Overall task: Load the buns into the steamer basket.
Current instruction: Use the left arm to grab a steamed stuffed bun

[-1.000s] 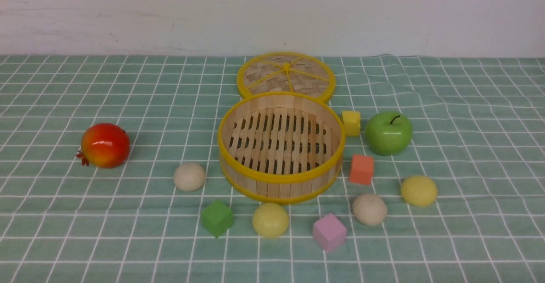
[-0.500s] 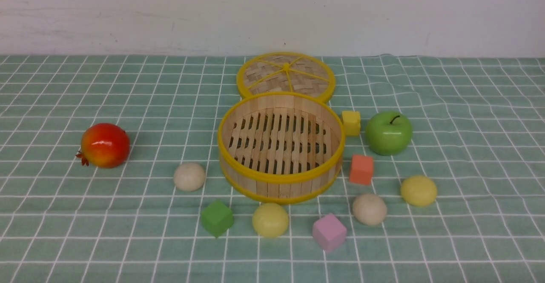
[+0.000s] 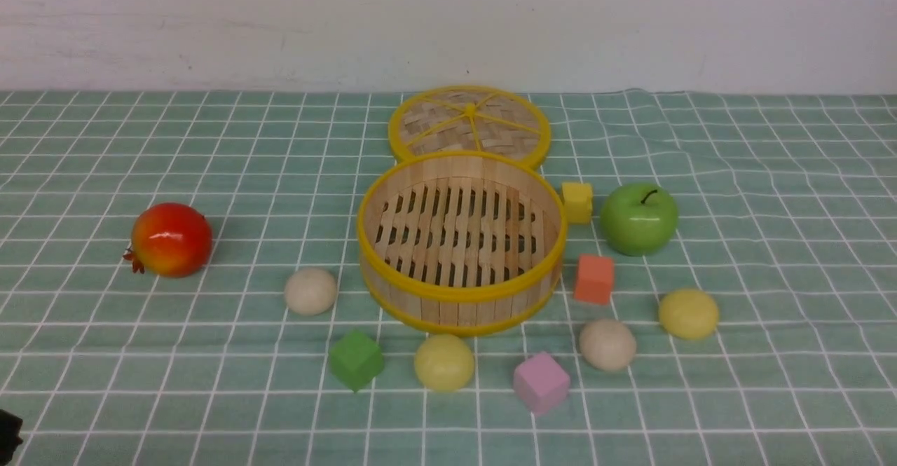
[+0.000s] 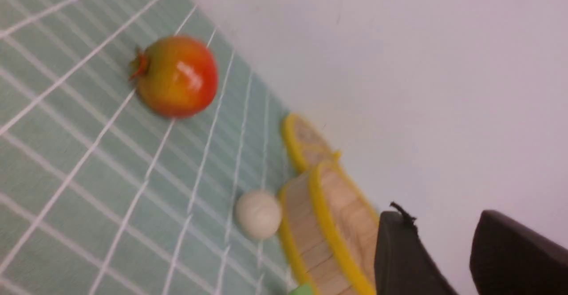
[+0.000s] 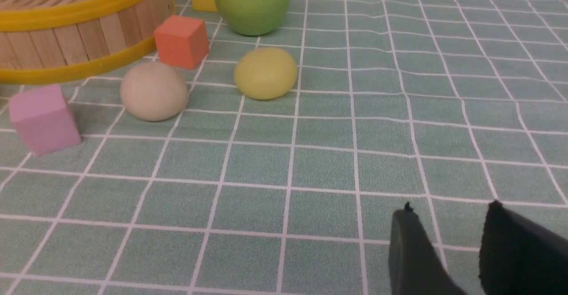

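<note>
Front view: saw the steamer basket (image 3: 459, 293) mid-table, a beige bun (image 3: 311, 291) to its left, a yellow bun (image 3: 444, 362) just before it, another beige bun (image 3: 607, 345) and another yellow bun (image 3: 689, 314) rightward. Found left gripper (image 4: 443, 214) and right gripper (image 5: 450, 207) partway open, gripping nothing.

wall (image 3: 448, 24): pale, faintly marked | tabletop covering (image 3: 792, 242): green, white grid lines, some wavy

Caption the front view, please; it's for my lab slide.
Four buns, not yet loaded, lie around an empty steamer basket, its lid behind.
</note>
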Robot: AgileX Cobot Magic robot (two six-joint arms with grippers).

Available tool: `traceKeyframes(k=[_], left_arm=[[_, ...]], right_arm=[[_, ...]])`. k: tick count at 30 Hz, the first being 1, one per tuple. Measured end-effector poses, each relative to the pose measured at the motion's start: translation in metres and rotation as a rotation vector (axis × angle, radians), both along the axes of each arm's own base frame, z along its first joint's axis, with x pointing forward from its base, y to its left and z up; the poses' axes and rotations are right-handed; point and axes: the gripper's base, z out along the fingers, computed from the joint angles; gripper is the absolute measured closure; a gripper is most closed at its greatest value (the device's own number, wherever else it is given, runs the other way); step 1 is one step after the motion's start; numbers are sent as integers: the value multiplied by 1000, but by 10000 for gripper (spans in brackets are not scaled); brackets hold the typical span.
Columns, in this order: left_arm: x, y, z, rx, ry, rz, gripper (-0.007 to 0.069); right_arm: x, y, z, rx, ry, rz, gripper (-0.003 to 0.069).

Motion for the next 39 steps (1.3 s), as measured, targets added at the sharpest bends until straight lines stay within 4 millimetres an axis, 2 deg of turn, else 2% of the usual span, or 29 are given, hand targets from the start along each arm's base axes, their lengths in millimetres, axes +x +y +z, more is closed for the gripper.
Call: traceKeyframes(k=[2,5,7,9,11,12,13,14,15,16,21,22,23,24,27,30,37,39], left_arm=[[-1,-1,7,0,-7,-11,389],[-7,-7,50,135,-8,-69,389],[-4,-10,68,230,51,-108,389],[7,-15,89,350,200,-187,389],[28,-21,103,449,412,-300,389],[40,-23,106,484,508,-353,389],[42,-24,106,497,536,-370,389],[67,-26,109,530,669,-436,389],[70,-27,106,532,690,-445,389],[90,-28,106,545,772,-482,389],[159,-41,92,589,949,-626,398],[162,-42,91,590,952,-629,400],[181,-58,90,642,957,-691,435],[183,-58,89,645,959,-691,440],[211,-96,92,807,930,-780,552],[233,-110,94,864,928,-774,638],[286,-122,63,938,1002,-754,636],[299,-124,54,945,1021,-752,611]], right_arm=[[0,0,0,0,0,0,419],[0,0,0,-1,0,0,419],[0,0,0,-1,0,0,419],[0,0,0,-1,0,0,419],[0,0,0,-2,0,0,419],[0,0,0,-2,0,0,419],[0,0,0,-2,0,0,419],[0,0,0,-2,0,0,419],[0,0,0,-2,0,0,419],[0,0,0,-2,0,0,419],[0,0,0,-2,0,0,419],[0,0,0,-2,0,0,419],[0,0,0,-2,0,0,419],[0,0,0,-2,0,0,419],[0,0,0,-2,0,0,419],[0,0,0,-2,0,0,419],[0,0,0,-2,0,0,419],[0,0,0,-2,0,0,419]])
